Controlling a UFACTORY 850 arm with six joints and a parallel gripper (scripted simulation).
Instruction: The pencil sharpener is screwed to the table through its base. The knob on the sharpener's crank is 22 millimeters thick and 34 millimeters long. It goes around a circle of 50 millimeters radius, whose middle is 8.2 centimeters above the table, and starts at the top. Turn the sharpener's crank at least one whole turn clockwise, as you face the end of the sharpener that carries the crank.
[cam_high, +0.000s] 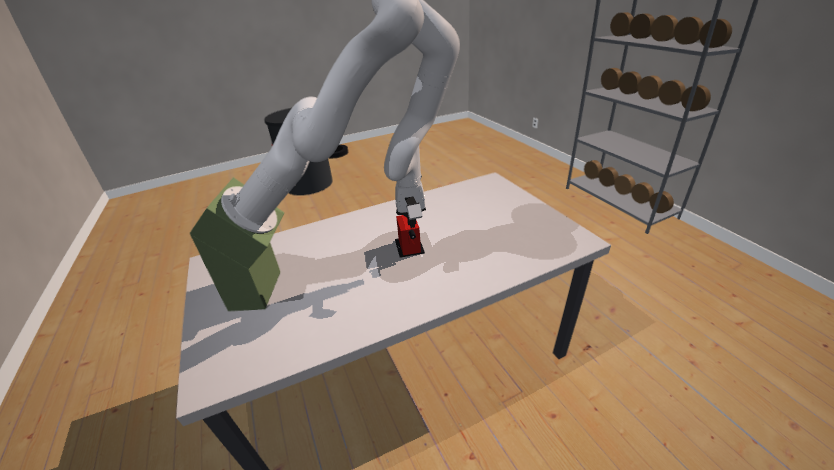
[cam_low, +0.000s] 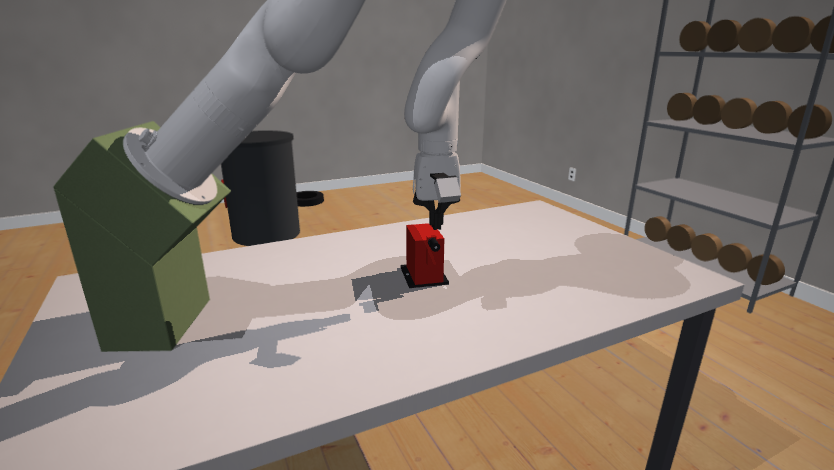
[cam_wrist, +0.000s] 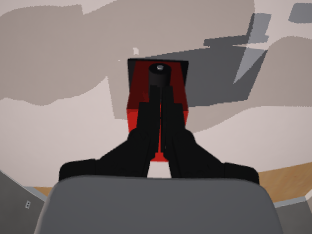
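The red pencil sharpener (cam_low: 424, 256) stands on its black base in the middle of the white table; it also shows in the top view (cam_high: 409, 236) and in the wrist view (cam_wrist: 158, 104). The black crank knob (cam_low: 434, 243) sticks out near its top, seen end-on in the wrist view (cam_wrist: 158, 71). My gripper (cam_low: 435, 223) points straight down just above the knob. Its two black fingers are pressed together with nothing between them. The knob lies past the fingertips, not between them.
The arm's green base block (cam_low: 131, 239) stands on the table's left end. A black bin (cam_low: 260, 185) stands on the floor behind the table. A metal shelf with brown discs (cam_low: 741, 145) stands at the right.
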